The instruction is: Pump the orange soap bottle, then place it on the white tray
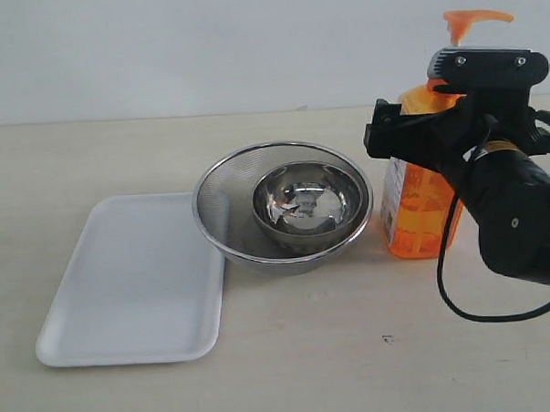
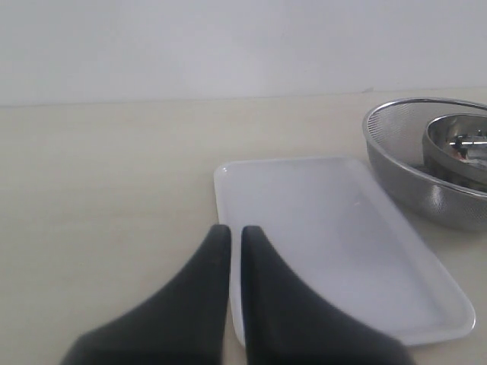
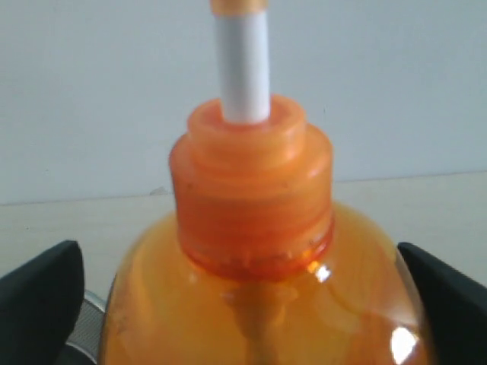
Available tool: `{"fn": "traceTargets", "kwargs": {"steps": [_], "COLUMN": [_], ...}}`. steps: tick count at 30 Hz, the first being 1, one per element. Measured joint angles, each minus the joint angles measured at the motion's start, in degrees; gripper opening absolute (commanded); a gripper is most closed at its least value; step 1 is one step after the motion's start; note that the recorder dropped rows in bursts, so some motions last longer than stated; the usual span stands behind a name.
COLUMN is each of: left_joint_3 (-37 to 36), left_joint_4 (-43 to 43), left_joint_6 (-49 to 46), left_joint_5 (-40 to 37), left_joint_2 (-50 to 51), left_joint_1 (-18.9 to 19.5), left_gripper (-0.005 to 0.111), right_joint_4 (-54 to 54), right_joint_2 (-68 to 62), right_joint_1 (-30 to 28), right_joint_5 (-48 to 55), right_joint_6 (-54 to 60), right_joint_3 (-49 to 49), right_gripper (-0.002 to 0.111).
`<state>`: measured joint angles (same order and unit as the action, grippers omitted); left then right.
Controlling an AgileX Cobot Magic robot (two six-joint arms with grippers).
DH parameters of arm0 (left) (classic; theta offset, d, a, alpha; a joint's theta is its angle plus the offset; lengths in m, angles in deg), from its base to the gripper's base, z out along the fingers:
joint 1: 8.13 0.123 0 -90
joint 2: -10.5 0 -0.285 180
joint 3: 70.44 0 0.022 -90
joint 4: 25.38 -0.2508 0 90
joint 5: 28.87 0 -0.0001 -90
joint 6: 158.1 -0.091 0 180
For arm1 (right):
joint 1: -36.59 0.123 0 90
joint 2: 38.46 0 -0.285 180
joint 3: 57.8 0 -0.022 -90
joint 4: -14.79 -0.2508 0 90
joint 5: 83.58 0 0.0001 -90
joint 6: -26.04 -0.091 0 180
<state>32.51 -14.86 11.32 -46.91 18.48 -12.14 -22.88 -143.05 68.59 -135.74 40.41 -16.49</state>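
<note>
The orange soap bottle stands upright on the table to the right of the bowls, its pump head raised on a white stem. My right gripper is at its shoulder, below the collar. In the right wrist view the bottle fills the space between the gripper's two wide-spread black fingers, and one finger shows a gap to it; the gripper is open. The white tray lies flat at the left, with nothing on it. My left gripper is shut and holds nothing, hovering by the tray's near edge.
A steel mesh bowl with a smaller shiny steel bowl inside it stands between the tray and the bottle, close to both. The mesh bowl also shows in the left wrist view. A black cable loops under the right arm.
</note>
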Motion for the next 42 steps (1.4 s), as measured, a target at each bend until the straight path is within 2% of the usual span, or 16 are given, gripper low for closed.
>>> {"fn": "traceTargets", "kwargs": {"steps": [25,42], "left_joint_3": [0.00,0.00], "left_joint_4": [0.00,0.00], "left_joint_6": [0.00,0.00], "left_joint_5": [0.00,0.00], "left_joint_2": [0.00,0.00], "left_joint_1": [0.00,0.00], "left_gripper": [0.005,0.005], "right_joint_4": [-4.18,-15.63], "right_joint_2": [13.87,16.27], "right_joint_1": [0.00,0.00], "right_joint_5": [17.24,25.33], "right_joint_6": [12.86,24.59], "right_joint_3": [0.00,0.00], "right_gripper": [0.105,0.105]}}
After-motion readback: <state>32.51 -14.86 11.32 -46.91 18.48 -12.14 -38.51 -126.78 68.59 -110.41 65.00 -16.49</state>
